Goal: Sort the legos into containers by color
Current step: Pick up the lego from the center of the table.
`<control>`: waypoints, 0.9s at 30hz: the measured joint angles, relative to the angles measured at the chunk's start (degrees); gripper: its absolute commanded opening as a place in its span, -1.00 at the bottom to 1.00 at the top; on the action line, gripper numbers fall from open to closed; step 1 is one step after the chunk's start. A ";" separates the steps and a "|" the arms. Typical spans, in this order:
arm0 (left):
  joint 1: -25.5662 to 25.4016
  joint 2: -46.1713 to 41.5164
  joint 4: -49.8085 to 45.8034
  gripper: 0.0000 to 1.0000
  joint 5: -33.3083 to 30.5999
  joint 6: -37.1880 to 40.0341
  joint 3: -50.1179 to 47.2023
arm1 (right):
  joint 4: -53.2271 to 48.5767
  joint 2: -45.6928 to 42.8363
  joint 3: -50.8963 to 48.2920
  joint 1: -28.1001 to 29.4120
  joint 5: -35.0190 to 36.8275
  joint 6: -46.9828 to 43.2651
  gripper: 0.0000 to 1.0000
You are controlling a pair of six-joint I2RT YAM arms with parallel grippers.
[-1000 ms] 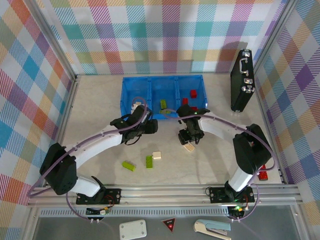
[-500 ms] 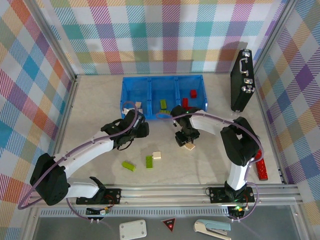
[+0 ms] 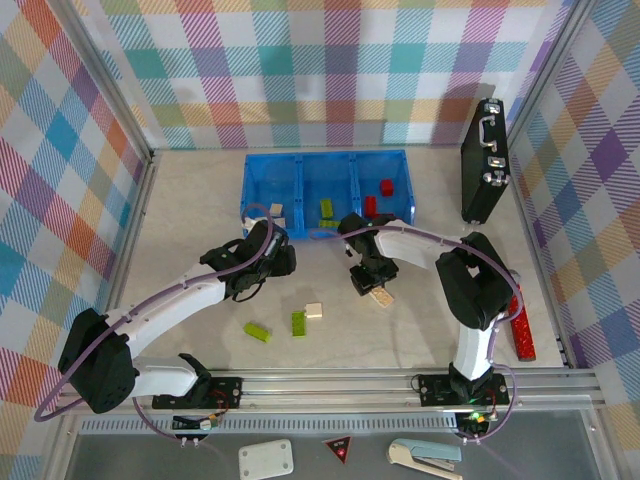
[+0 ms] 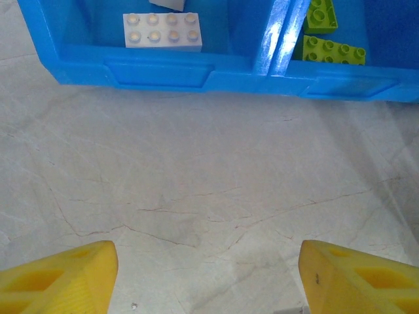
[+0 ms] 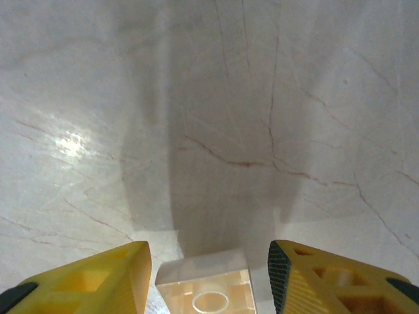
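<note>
The containers are three compartments of a blue bin (image 3: 325,232) at the back of the table. It holds two cream legos (image 3: 276,211), two green ones (image 3: 326,208) and two red ones (image 3: 369,203). My right gripper (image 3: 368,282) is low over a cream brick (image 3: 380,297). In the right wrist view that brick (image 5: 206,288) lies upside down between the open fingers (image 5: 208,255), with a thin gap on each side. My left gripper (image 3: 285,262) hangs open and empty (image 4: 207,255) just before the bin's front wall (image 4: 163,72). Two green bricks (image 3: 257,332) and a cream one (image 3: 314,311) lie nearer.
A black briefcase (image 3: 485,160) stands upright at the back right. A long red stick (image 3: 522,330) lies by the right arm's base. Metal rails edge the table on the left, right and front.
The right gripper has moved slightly down and settled around the cream brick, its jaws narrowing. The left gripper has pulled back from the bin towards the near left.
</note>
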 measured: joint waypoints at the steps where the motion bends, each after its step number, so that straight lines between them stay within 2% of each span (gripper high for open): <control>1: 0.04 0.00 0.04 0.46 -0.02 0.00 -0.11 | -0.44 0.00 0.00 0.04 0.11 0.02 0.04; 16: 0.87 -0.15 -0.02 0.46 0.00 0.00 -0.72 | -4.00 0.02 1.14 1.20 0.94 1.16 -0.25; 27: 3.39 -6.14 -1.09 0.44 0.20 -0.07 -4.42 | -6.14 2.60 10.12 2.91 1.18 1.55 -0.23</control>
